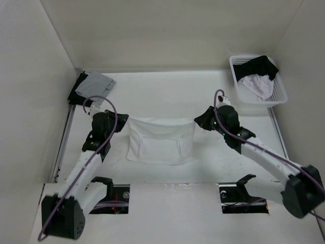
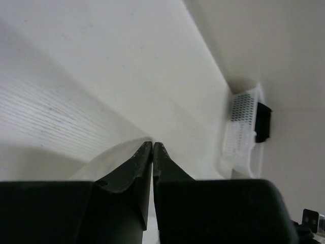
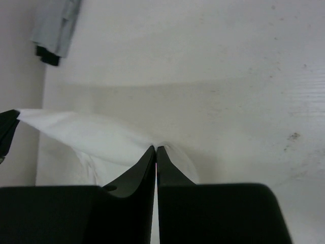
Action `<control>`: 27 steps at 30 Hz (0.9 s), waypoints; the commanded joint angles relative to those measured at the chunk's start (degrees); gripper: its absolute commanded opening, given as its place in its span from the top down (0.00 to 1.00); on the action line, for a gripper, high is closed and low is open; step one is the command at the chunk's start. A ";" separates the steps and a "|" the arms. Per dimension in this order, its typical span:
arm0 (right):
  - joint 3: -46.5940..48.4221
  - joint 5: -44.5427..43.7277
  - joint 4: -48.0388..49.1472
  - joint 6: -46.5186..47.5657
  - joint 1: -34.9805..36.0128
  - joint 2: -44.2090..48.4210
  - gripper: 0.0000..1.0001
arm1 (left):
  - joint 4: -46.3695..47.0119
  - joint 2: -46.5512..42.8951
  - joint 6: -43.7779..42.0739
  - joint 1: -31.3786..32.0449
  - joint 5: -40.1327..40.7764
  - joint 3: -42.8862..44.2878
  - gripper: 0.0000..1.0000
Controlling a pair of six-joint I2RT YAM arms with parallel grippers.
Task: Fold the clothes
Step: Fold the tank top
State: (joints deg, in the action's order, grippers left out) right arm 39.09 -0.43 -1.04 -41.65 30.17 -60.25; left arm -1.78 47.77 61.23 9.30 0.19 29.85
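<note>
Two claws gripped the clothes [image 1: 160, 142] for you at the middle of the tabletop [image 1: 152, 91]. Your left claw [image 2: 153, 146] was pressed together on the white fabric's far left corner and your right claw [image 3: 156, 149] pinched its far right corner. The far edge was stretched between them, and the rest lay toward the near edge. A grey folded cloth [image 1: 97, 84] lay at the far left corner, and a basket [image 1: 282, 94] at the far right.

My white garment [image 1: 161, 141] is thin, plain fabric, roughly square in outline, at the middle of the table [image 1: 167, 91]. Its far edge runs taut and straight between my left claw [image 1: 123, 122] and right claw [image 1: 199, 122], each pinching one corner. The rest drapes toward me, lightly creased.
</note>
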 commanded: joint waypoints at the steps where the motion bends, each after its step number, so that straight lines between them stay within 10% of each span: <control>1: 4.75 6.83 11.22 0.17 -5.07 -11.69 0.94 | 14.06 12.74 -1.29 -0.65 1.83 2.13 0.97; 10: 19.18 12.64 13.52 -1.59 -12.99 -33.44 0.95 | 21.20 35.81 -0.41 -1.79 2.37 15.15 0.97; 27: -6.56 11.33 21.69 -2.74 -10.71 -17.98 0.94 | 28.32 20.09 -3.31 0.50 0.26 -10.58 0.96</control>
State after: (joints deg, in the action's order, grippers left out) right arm 34.35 10.96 15.81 -44.05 18.04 -81.95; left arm 21.85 70.74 59.07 10.15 0.93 22.37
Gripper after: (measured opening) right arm 0.059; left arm 0.040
